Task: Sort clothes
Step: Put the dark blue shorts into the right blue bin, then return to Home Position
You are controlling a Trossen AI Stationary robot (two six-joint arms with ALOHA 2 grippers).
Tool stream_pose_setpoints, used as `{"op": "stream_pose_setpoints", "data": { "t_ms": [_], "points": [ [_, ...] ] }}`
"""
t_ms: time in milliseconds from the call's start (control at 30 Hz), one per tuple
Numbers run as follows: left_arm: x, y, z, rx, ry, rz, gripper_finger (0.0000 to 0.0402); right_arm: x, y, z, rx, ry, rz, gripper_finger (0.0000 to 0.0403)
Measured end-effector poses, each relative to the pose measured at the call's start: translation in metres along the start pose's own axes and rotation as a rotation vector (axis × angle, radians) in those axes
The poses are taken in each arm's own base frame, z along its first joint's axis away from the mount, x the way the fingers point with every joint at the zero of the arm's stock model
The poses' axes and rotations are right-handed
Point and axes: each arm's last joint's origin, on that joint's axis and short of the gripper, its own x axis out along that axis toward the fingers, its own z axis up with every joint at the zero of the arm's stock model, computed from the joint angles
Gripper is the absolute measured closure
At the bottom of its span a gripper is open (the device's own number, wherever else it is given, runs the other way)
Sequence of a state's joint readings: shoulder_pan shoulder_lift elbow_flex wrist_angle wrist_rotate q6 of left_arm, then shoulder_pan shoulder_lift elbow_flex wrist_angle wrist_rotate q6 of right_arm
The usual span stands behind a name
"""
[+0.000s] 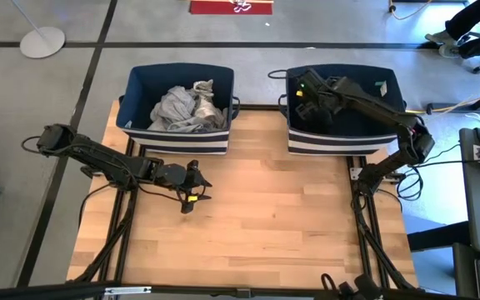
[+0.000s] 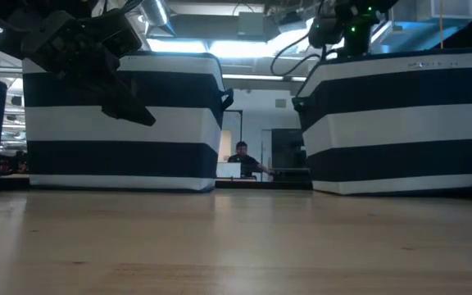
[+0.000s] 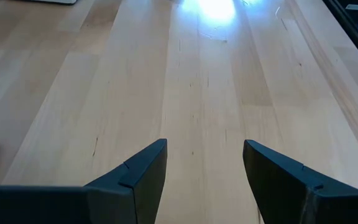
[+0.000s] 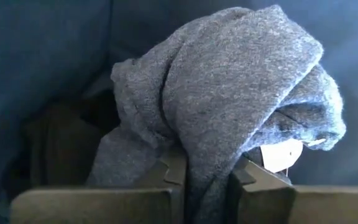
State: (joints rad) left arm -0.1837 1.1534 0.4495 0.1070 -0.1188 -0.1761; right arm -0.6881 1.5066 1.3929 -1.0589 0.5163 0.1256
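Observation:
My right gripper (image 1: 304, 93) is inside the right navy bin (image 1: 340, 140) and is shut on a dark grey knit garment (image 4: 229, 81) with a white tag (image 4: 281, 154). My left gripper (image 1: 198, 183) is open and empty, a little above the bare wooden table (image 3: 197, 74) in front of the left navy bin (image 1: 179, 140). It also shows at the upper left of the low view (image 2: 109, 78). A heap of light grey and white clothes (image 1: 186, 107) lies in the left bin. My right gripper pinches a bunched fold of the garment (image 4: 207, 155) between its two fingers, several layers thick. The arm reaches into the bin from the table's right side. The rest of the garment bulges past the fingertips against the bin's dark inside. I cannot tell whether it is lifted clear of the bin's floor.
The two striped bins stand side by side at the table's far edge with a gap between them. The wooden tabletop (image 1: 265, 225) in front of them is bare. A person (image 2: 242, 156) sits far off in the room behind.

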Motion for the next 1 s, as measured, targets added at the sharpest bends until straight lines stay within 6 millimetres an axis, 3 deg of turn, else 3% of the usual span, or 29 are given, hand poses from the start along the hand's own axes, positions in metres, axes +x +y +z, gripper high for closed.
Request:
{"op": "stream_pose_setpoints", "data": {
  "t_ms": [133, 333, 467, 600, 733, 1000],
  "points": [
    [0.0, 0.0, 0.0, 0.0, -0.001, 0.0, 0.0202, 0.002, 0.001, -0.001, -0.002, 0.003, 0.002, 0.0328],
    [0.0, 0.0, 0.0, 0.0, -0.001, -0.001, 0.0202, 0.002, 0.001, -0.001, -0.015, 0.0, 0.004, 0.0228],
    [0.0, 0.0, 0.0, 0.0, -0.001, -0.001, 0.0202, -0.01, -0.004, 0.002, -0.029, 0.012, 0.029, 0.0175],
    [0.0, 0.0, 0.001, 0.006, -0.009, -0.003, 0.0202, -0.04, -0.008, 0.01, -0.03, -0.023, 0.04, 0.015],
    [-0.002, 0.0, 0.005, 0.038, -0.027, -0.004, 0.0202, -0.084, -0.003, 0.014, -0.045, -0.156, 0.112, 0.0143],
    [-0.028, 0.005, 0.021, 0.06, -0.144, -0.001, 0.0202, -0.154, 0.031, -0.004, -0.196, -0.417, 0.326, 0.0144]
  ]
}}
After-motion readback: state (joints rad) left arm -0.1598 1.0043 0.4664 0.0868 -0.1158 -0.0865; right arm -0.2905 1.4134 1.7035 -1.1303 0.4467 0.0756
